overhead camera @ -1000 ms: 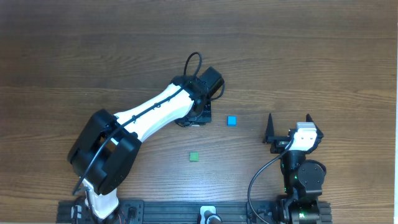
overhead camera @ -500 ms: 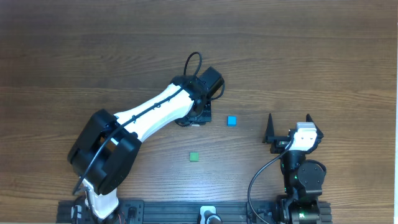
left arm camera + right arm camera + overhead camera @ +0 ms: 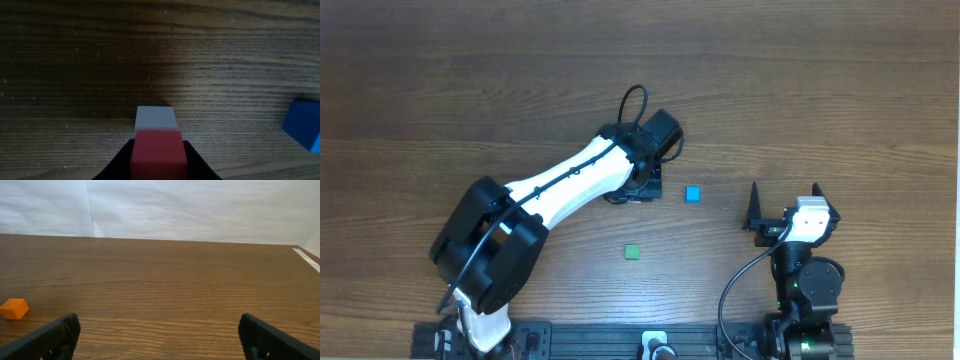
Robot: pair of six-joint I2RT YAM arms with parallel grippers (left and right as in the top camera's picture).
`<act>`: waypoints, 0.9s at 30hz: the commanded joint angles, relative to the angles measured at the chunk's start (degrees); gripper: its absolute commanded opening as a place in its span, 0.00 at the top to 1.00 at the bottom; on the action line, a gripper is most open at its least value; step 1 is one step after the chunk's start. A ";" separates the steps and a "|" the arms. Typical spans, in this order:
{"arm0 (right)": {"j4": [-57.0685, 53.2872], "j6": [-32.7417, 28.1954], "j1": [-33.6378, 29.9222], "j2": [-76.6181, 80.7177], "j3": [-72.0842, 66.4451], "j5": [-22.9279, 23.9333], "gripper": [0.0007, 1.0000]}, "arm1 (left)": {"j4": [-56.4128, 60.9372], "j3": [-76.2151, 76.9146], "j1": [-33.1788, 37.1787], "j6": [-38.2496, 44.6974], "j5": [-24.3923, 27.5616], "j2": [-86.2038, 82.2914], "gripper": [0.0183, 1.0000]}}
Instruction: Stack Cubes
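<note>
My left gripper [image 3: 159,165] is shut on a red cube [image 3: 159,150]. Just beyond the red cube a grey cube [image 3: 155,118] rests on the table, and the red cube overlaps its near edge; I cannot tell whether they touch. A blue cube [image 3: 303,125] lies off to the side on the wood. From above, the left gripper [image 3: 638,188] is near the table's middle, with the blue cube [image 3: 693,194] just to its right and a green cube [image 3: 632,252] below it. My right gripper [image 3: 785,203] stands open at the lower right, holding nothing.
An orange cube [image 3: 13,308] lies on the table far from the right gripper [image 3: 160,342]. The wooden table [image 3: 470,80] stretches bare across the back and both sides. A white wall [image 3: 200,210] stands behind the table's far edge.
</note>
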 commanded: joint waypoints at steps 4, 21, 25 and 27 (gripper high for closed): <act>-0.11 -0.22 0.33 -0.42 -0.37 -0.48 0.01 | 0.11 0.98 -0.17 -0.81 -1.16 0.79 0.78; -0.11 -0.22 0.33 -0.42 -0.37 -0.48 0.01 | 0.11 0.98 -0.17 -0.81 -1.77 0.81 0.70; -0.09 -0.22 0.33 -0.42 -0.37 -0.48 0.01 | 0.11 0.98 -0.17 -0.81 -1.77 0.81 0.69; -0.11 -0.22 0.33 -0.42 -0.37 -0.48 0.01 | 0.09 0.98 -0.17 -0.81 -1.79 0.81 0.69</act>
